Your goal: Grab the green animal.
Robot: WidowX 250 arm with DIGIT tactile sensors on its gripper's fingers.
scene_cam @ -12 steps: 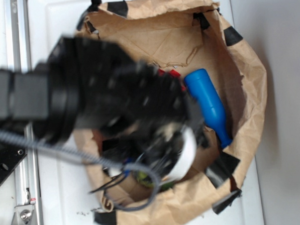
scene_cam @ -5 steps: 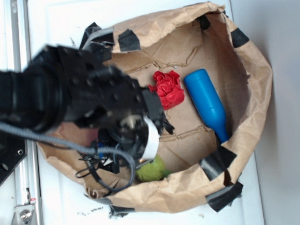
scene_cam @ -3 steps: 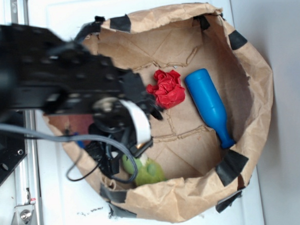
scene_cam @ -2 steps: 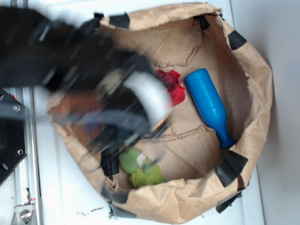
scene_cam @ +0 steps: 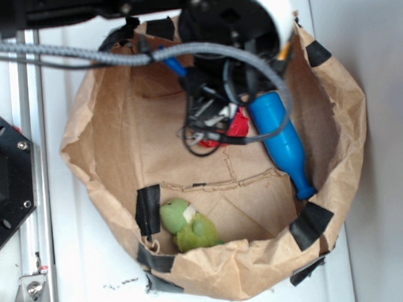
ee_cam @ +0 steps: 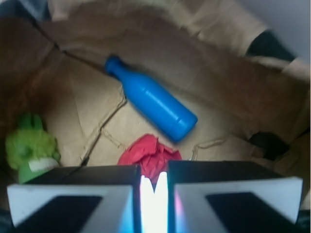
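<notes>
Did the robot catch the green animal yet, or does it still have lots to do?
Not yet. Nothing looks done: the green animal lies alone at the bag's lower edge, with nothing touching it. In hand: nothing. The wrist view shows the gripper nearly closed with nothing between its fingers, hovering above the red wad beside the blue bottle. Left: cross the bag to the toy, open, come down and close on it.

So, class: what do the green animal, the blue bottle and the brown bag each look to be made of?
Green animal: soft plush, probably; fuzzy matte lime surface with a whitish patch. Blue bottle: likely hard plastic; smooth, even colour, faint sheen. Brown bag: kraft paper; creased, torn, patched with black tape.
</notes>
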